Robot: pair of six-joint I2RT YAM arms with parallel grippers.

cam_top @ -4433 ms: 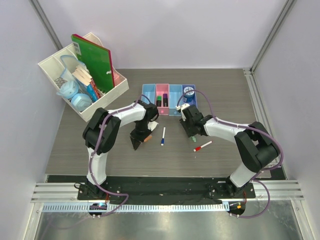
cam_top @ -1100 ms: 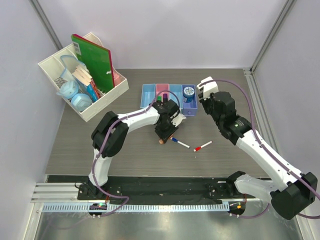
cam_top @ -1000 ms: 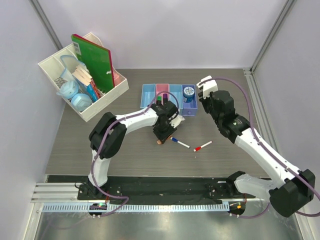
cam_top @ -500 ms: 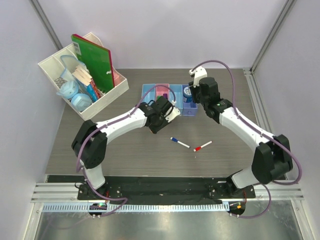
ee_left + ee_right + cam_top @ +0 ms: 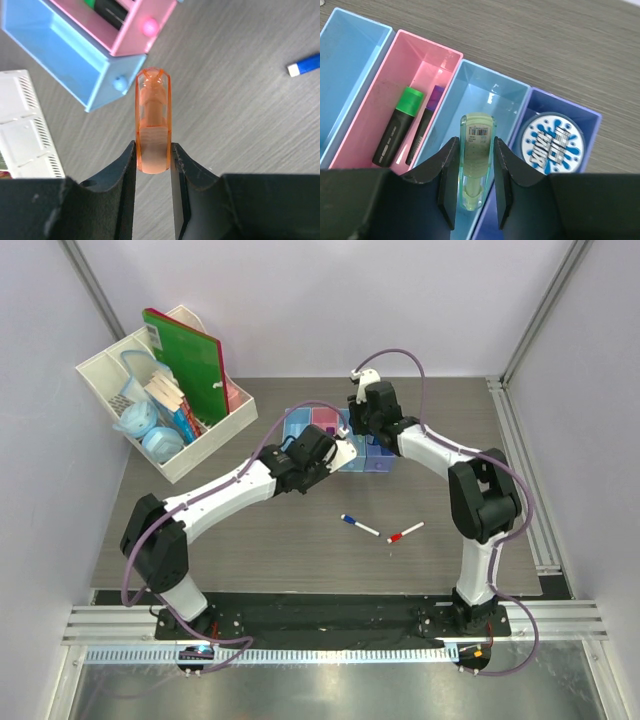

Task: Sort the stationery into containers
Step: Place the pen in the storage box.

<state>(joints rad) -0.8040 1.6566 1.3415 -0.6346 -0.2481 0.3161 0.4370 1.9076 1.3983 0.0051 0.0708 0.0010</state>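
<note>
My left gripper point(image 5: 153, 150) is shut on a stubby orange marker point(image 5: 153, 115), held above the table just in front of the blue bin point(image 5: 60, 55) and pink bin point(image 5: 137, 27). Over the second blue bin point(image 5: 495, 97), my right gripper point(image 5: 476, 145) is shut on a pale green stubby marker point(image 5: 477, 140). The pink bin point(image 5: 427, 65) holds a green-capped marker point(image 5: 397, 127) and a purple-black one point(image 5: 425, 125). A blue-white pen point(image 5: 359, 525) and a red-white pen point(image 5: 405, 532) lie on the table. Both arms hide most of the bin row point(image 5: 297, 425) in the top view.
The purple bin point(image 5: 590, 114) holds a round blue-white labelled item point(image 5: 551, 141). A white desk organiser point(image 5: 215, 435) at the back left carries a green notebook point(image 5: 190, 360) and pale blue tape rolls point(image 5: 160, 443). Grey walls close the back and sides.
The left gripper has carried the orange marker from beside the blue-white pen back towards the bins. The right gripper has swung left with the green marker, from right of the purple bin to over the row.
</note>
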